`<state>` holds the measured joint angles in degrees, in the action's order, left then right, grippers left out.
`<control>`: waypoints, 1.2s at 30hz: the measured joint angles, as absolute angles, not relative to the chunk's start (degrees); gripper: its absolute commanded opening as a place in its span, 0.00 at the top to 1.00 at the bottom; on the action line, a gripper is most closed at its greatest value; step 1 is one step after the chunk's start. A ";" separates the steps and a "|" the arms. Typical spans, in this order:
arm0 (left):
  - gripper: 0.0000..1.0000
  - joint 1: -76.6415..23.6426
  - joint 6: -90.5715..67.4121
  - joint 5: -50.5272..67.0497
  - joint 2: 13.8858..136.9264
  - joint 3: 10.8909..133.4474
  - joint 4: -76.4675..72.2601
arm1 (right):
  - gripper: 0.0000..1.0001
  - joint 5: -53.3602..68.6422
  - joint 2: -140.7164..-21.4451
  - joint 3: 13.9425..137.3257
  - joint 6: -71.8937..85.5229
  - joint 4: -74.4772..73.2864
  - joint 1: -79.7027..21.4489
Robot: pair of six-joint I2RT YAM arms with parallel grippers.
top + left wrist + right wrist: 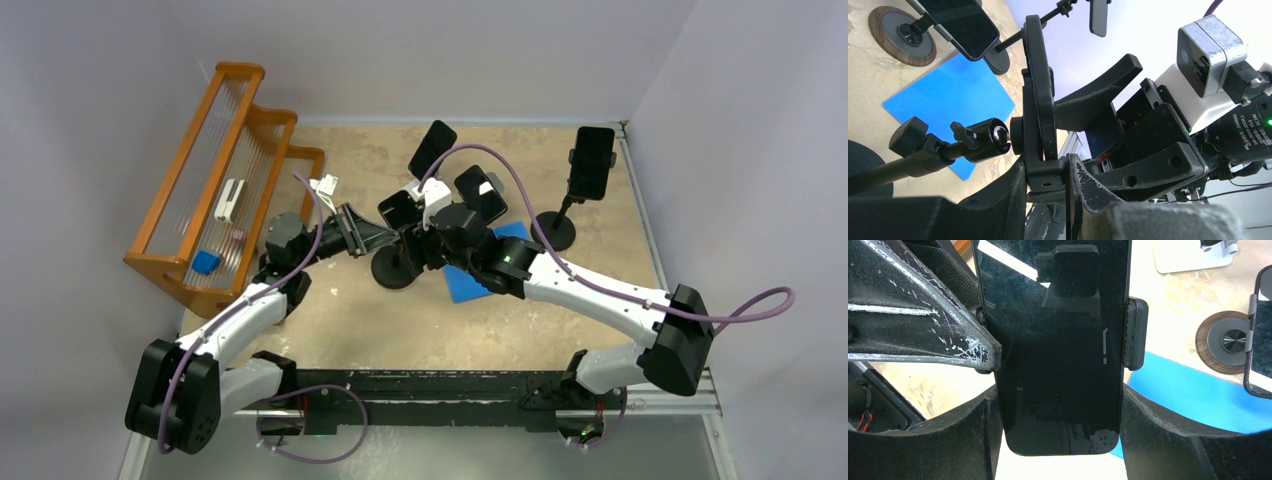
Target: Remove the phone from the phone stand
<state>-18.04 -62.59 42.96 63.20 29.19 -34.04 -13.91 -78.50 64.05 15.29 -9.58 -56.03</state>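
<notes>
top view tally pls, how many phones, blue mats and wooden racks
phones: 4
blue mat: 1
wooden rack: 1
total: 6

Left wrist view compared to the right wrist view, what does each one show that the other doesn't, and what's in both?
Only left wrist: the phone edge-on in its clamp, the stand's ball joint behind it, and the left gripper closed on the clamp's foot. Only right wrist: the phone's dark screen face-on, with the right gripper against both its edges. Both: the phone, the blue mat, and a wood-rimmed round base.
</notes>
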 measured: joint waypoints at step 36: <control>1.00 -15.62 -68.53 43.57 61.21 18.83 -52.71 | 1.00 -2.26 -75.44 58.13 19.14 -2.55 -53.21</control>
<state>-15.62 -68.53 43.57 61.21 18.83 -52.71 -2.26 -75.44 58.13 19.14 -2.55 -53.21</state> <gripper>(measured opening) 0.253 0.736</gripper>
